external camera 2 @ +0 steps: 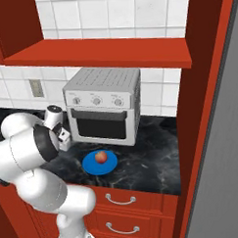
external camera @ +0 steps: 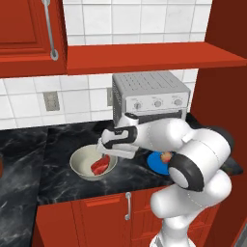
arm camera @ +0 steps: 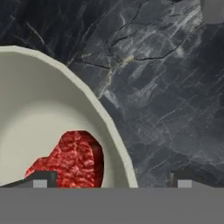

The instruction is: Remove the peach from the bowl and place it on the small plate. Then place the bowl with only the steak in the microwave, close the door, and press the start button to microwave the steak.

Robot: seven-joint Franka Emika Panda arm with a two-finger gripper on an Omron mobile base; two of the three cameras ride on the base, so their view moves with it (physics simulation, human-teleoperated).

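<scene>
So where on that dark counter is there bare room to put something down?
Bare counter lies right of the small plate holding the peach, and left of the bowl. It is crowded between bowl and plate, under the hand, before the toaster oven.

Base views flank arm, share toaster oven (external camera: 150,96); hand view close, downward.

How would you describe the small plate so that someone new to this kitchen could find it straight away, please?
Start at the silver toaster oven standing on the black marble counter under the red shelf. Directly in front of its door lies the small plate, a flat bright blue disc with the peach resting on it. The cream bowl nearby is deeper and holds the red steak instead.
</scene>
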